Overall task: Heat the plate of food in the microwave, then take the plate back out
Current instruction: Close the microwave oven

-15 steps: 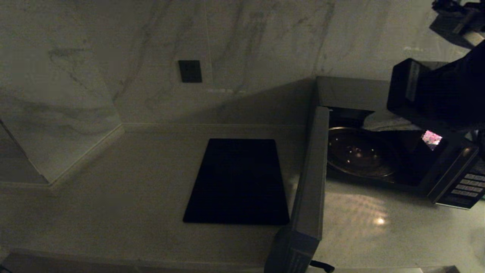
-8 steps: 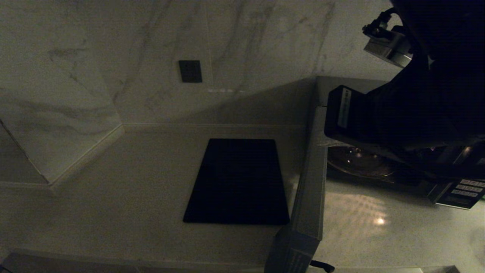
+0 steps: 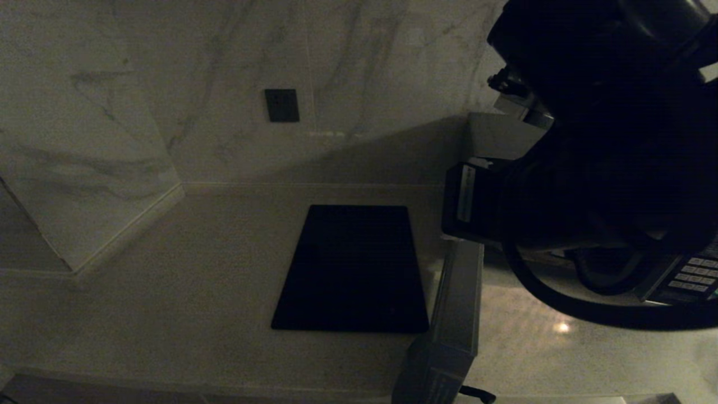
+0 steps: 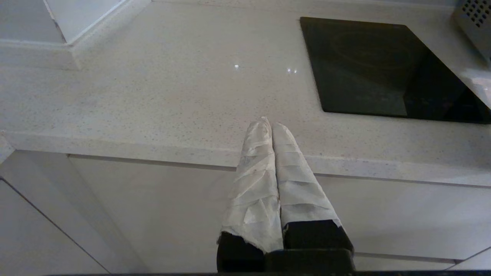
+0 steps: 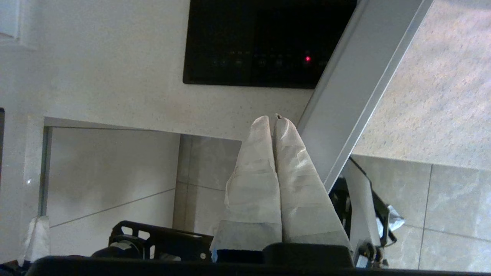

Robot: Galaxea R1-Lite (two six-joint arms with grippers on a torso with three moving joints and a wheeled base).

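The silver-grey microwave (image 3: 492, 133) stands at the right of the counter. Its door (image 3: 461, 294) is swung open and juts toward me, and its keypad (image 3: 687, 278) shows at the far right. My right arm (image 3: 606, 140) hangs in front of the cavity and hides the inside. In the right wrist view my right gripper (image 5: 273, 119) is shut and empty, next to the open door's silver edge (image 5: 353, 84). My left gripper (image 4: 270, 124) is shut and empty, low over the counter's front edge. The plate of food is hidden or out of view.
A flat black slab (image 3: 350, 269) lies on the pale counter (image 3: 196, 292) just left of the open door; a red light glows on it (image 5: 307, 59). A marble wall with a dark outlet (image 3: 281, 105) stands behind. A raised ledge (image 3: 84, 224) sits at the far left.
My right arm has swung left and toward me across the microwave opening. It now covers the cavity and the glass turntable, which showed a second ago.
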